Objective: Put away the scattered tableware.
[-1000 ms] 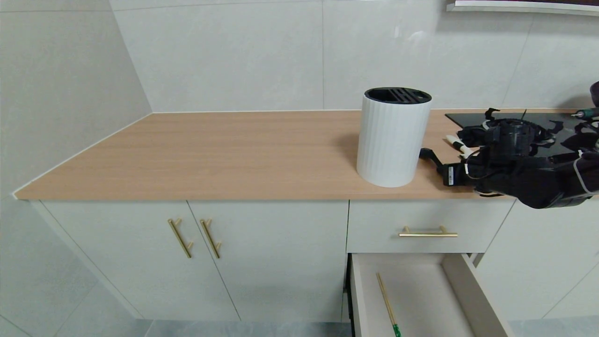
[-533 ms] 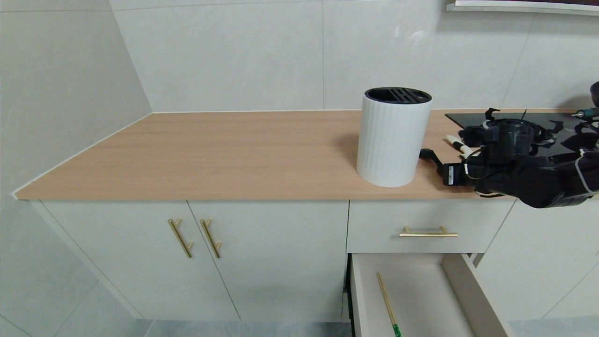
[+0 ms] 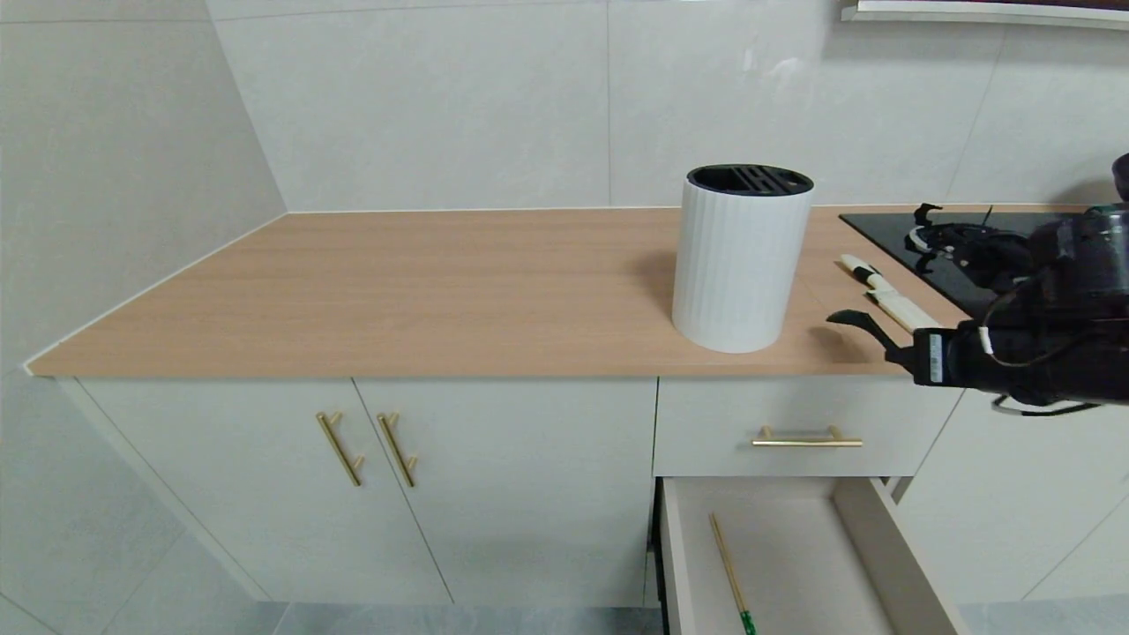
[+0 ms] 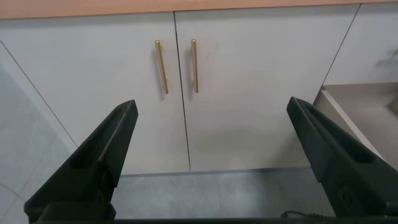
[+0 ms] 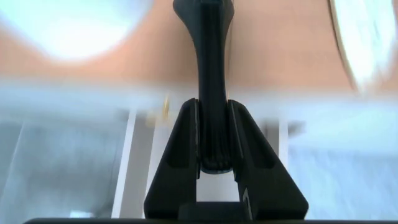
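A cream-handled knife (image 3: pixel 885 289) lies flat on the wooden counter (image 3: pixel 441 282), just right of the white ribbed knife block (image 3: pixel 739 263). My right gripper (image 3: pixel 848 319) hovers over the counter's front edge, a little in front of the knife and apart from it. In the right wrist view its fingers (image 5: pixel 209 74) are closed on a dark handle between them. A chopstick pair with green tips (image 3: pixel 728 569) lies in the open lower drawer (image 3: pixel 794 564). My left gripper (image 4: pixel 211 162) hangs low in front of the cabinet doors, its fingers spread wide and holding nothing.
A black cooktop (image 3: pixel 926 231) with dark clutter takes up the counter's far right. The open drawer juts out below a closed drawer with a gold handle (image 3: pixel 806 438). Two gold door handles (image 4: pixel 178 66) face the left gripper. The counter left of the block is bare.
My right arm has drawn back to the right and toward the counter's front edge, away from the knife block. The knife it covered now shows more fully.
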You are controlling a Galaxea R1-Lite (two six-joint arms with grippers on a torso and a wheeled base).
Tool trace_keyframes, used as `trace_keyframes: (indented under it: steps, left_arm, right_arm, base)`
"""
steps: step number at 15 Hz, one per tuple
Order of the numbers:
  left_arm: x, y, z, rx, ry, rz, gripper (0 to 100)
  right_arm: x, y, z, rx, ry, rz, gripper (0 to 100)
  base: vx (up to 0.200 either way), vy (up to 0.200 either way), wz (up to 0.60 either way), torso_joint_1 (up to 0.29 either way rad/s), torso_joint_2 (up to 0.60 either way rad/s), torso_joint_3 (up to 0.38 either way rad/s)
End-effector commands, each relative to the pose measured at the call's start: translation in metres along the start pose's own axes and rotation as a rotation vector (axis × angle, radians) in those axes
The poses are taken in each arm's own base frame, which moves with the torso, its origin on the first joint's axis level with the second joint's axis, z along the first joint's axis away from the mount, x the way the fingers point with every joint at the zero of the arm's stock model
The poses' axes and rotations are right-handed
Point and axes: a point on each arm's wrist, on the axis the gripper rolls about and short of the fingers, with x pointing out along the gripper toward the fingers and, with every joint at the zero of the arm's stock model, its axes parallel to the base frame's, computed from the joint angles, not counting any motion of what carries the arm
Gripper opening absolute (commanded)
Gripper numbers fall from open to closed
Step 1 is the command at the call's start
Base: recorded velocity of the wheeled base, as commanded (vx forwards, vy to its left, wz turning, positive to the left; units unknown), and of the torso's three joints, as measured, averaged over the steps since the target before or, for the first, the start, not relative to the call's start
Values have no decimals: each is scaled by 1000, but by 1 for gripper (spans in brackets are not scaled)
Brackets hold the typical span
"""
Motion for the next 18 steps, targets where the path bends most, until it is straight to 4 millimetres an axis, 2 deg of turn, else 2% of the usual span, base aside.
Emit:
trace_keyframes:
  steps: [1,3,5,8,12,18]
  left_arm:
    - [0,0,0,1,2,0,100]
    - [0,0,0,1,0,0,100]
    - [0,0,0,1,2,0,100]
    - [0,0,0,1,2,0,100]
    - [0,0,0,-1,0,0,100]
    - [0,0,0,-1,2,0,100]
  right_arm:
    - [-61,5,-26,-16,-22,36,0]
    - [-78,16,-47,-51,-7,85,0]
    - [-87,20,-54,-64,-14,107,0]
    - [-86,22,-83,-92,71,132,0]
    - [-73,25,-88,-100,131,132,0]
    - [-65,25,-91,-100,161,129,0]
  base:
    - [0,0,0,0,0,0]
    - [0,0,0,0,0,0]
    - [0,0,0,0,0,0]
    - [0,0,0,0,0,0]
    - [0,0,0,-38,79,49]
    - [0,0,0,-188,436,245]
